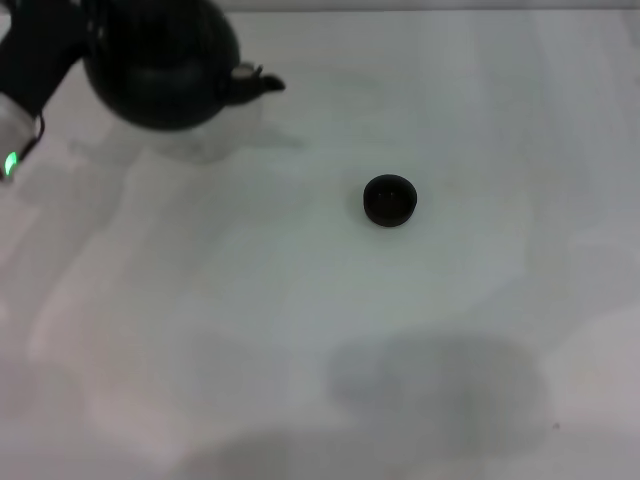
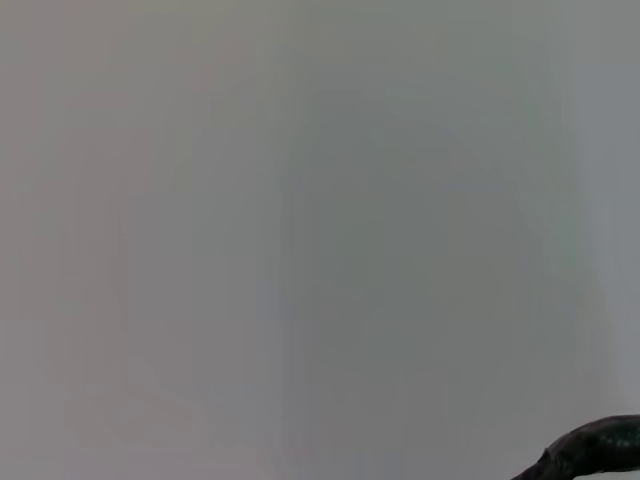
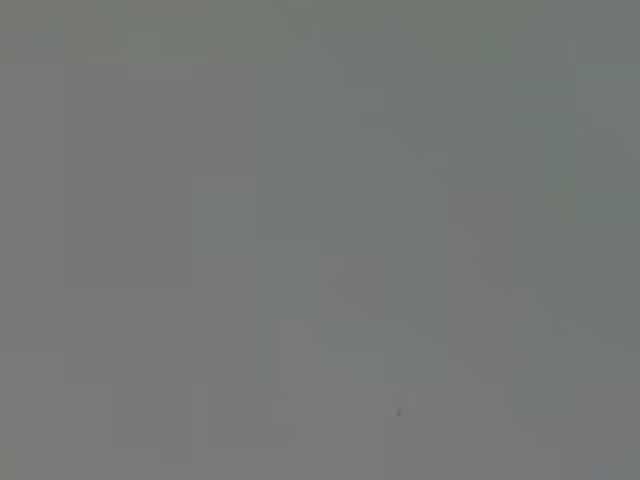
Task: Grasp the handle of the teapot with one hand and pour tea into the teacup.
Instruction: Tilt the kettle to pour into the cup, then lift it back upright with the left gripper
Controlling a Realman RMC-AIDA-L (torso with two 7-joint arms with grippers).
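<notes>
Teapot (image 1: 165,70) sits at the far left corner of the worktop (image 1: 300,320), spout pointing right toward the middle, and it looks raised off the surface, judging by the pale shadow under it, though that's not certain. The left arm comes in at the far left edge, right against the pot; the left hand itself is cut off from the head view, but it is pinching the handle (image 2: 590,450), of which only a dark curved piece shows at the corner of the left wrist view. Teacup (image 1: 389,200) stands upright near the worktop centre, well apart from the spout. Right arm is not in the head view, and its wrist view shows only plain grey. Step in hand looks like carry, after the grasp and before the pour. Next move calls for bringing the spout over above the cup, then tilting slowly so the stream lands inside such a small target.
</notes>
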